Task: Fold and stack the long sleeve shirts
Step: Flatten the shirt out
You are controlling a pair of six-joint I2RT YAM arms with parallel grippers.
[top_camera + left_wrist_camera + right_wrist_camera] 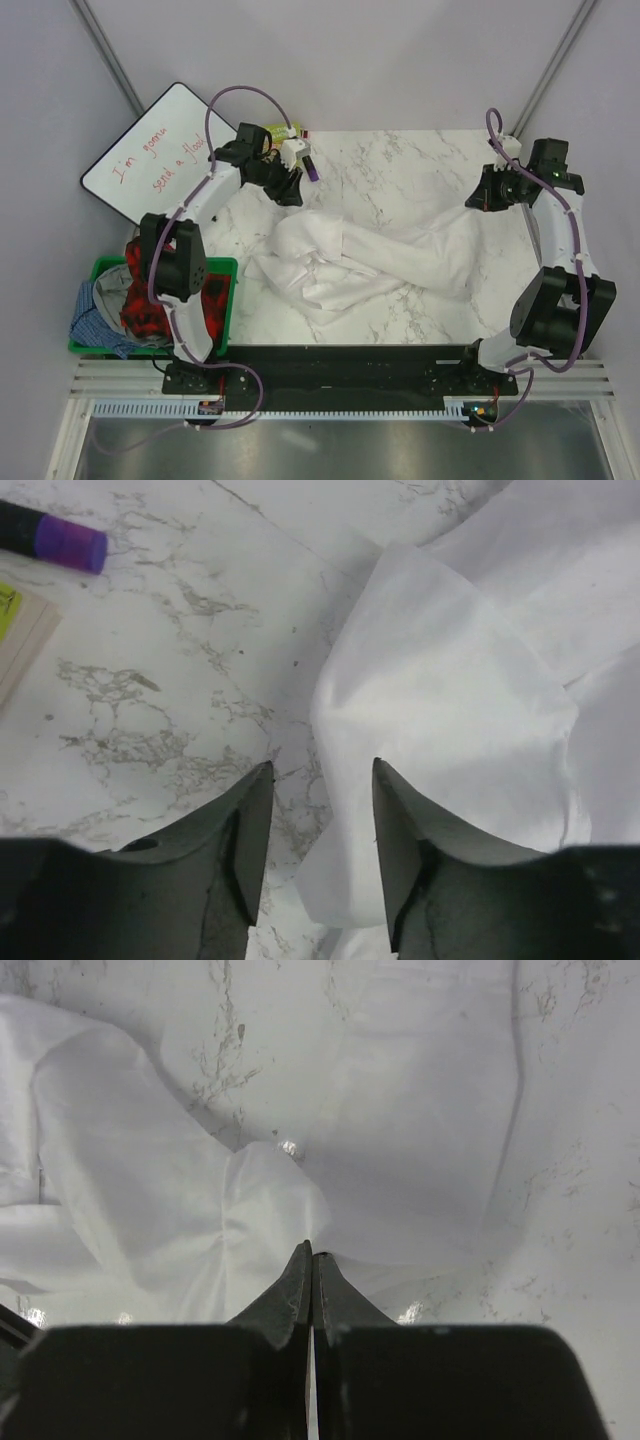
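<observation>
Marble tabletop (400, 170) w/ crumpled white shirt (370, 260), whiteboard (150, 150) far-left.

Top view looks straight down; wrist views sit close over the shirt (400, 255)

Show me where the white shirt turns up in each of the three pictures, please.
Top external: the white shirt lies crumpled across the middle of the marble table.
Left wrist: it fills the right half of the picture, with bare marble to the left.
Right wrist: it covers most of the picture, with marble showing at the right edge.
Shared landmark: the grey-veined marble tabletop, seen in all three views.
</observation>
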